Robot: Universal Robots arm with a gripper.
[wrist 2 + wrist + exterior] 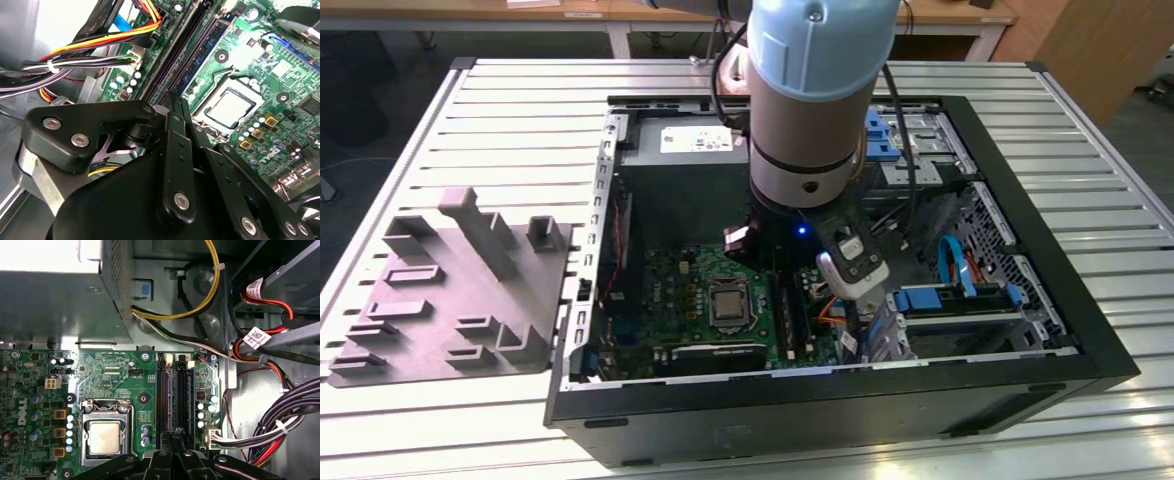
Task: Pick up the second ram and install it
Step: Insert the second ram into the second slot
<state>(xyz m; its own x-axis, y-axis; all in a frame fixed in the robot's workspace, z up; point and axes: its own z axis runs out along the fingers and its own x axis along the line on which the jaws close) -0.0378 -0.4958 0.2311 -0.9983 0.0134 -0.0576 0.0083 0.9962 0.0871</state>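
Observation:
My gripper [175,434] is shut, its black fingertips pressed together right over the end of the memory slots [172,390] on the green motherboard [110,375]. In the second wrist view the gripper [176,100] touches or nearly touches the slots' end. A ram stick [210,45] with a row of small chips stands seated in a slot beside the fingertips. I cannot tell whether it is the second ram. Nothing shows between the fingers. In the exterior view the arm [807,100] reaches down into the open computer case [854,390], hiding the fingers.
The CPU socket [105,437] lies beside the slots. Cable bundles [280,425] run close on the other side. The grey power supply [687,150] fills the case's far end, and blue drive brackets [954,298] stand at the exterior view's right. A purple-grey tray [454,290] lies outside the case.

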